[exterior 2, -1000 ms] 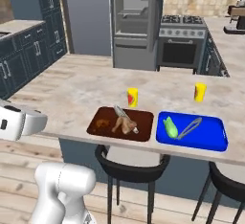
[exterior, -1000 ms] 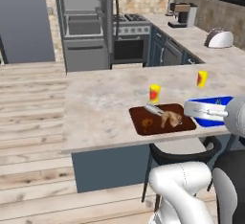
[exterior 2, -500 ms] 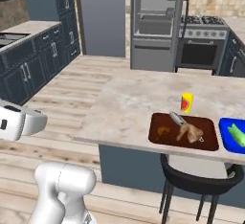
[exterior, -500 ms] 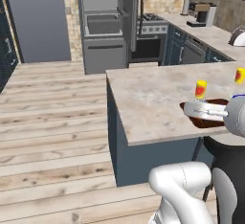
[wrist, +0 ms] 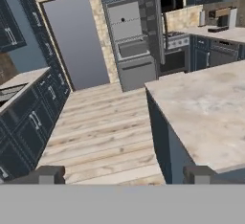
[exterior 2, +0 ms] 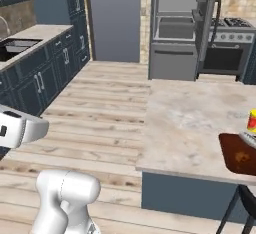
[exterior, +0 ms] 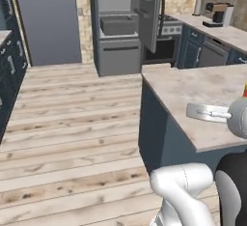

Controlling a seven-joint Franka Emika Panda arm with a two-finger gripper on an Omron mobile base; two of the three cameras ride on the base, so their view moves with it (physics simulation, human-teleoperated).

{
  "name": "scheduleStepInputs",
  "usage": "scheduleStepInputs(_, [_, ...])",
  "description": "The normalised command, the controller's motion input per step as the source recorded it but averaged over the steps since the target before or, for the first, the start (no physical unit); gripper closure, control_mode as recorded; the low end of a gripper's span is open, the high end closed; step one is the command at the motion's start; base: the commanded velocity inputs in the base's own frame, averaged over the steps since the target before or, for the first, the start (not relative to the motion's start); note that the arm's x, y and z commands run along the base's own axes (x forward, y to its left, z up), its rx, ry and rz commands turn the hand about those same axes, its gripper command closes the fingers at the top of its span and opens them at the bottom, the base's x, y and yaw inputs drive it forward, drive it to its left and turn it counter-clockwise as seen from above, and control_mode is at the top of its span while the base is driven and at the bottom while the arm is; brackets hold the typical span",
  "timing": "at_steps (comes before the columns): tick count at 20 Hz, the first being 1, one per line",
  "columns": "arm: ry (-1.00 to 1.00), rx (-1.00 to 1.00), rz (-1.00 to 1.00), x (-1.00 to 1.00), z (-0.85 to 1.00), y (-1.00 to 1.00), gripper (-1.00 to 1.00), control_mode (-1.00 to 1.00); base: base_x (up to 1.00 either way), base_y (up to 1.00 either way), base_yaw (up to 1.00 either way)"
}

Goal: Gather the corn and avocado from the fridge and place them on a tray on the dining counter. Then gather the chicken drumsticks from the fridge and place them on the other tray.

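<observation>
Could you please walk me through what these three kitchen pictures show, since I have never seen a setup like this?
This is a rendered kitchen with a white robot arm on a base that can drive. Two pictures come from cameras on that base, behind the arm to its left and right. The third looks along its hand: the two dark fingers at the bottom stand wide apart and hold nothing. Ahead is the fridge with its door open, beside a stove. The marble dining counter carries a brown tray and a yellow and red bottle at the right edge of the right base view.
</observation>
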Motion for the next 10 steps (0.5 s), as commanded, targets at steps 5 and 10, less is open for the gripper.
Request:
scheduleStepInputs(5, [0.0,0.0,0.0,0.0,0.0,0.0,-1.0,1.0,0.97,0.98,-0.19])
scheduleStepInputs(10, [0.0,0.0,0.0,0.0,0.0,0.0,-1.0,1.0,1.0,0.77,-0.33])
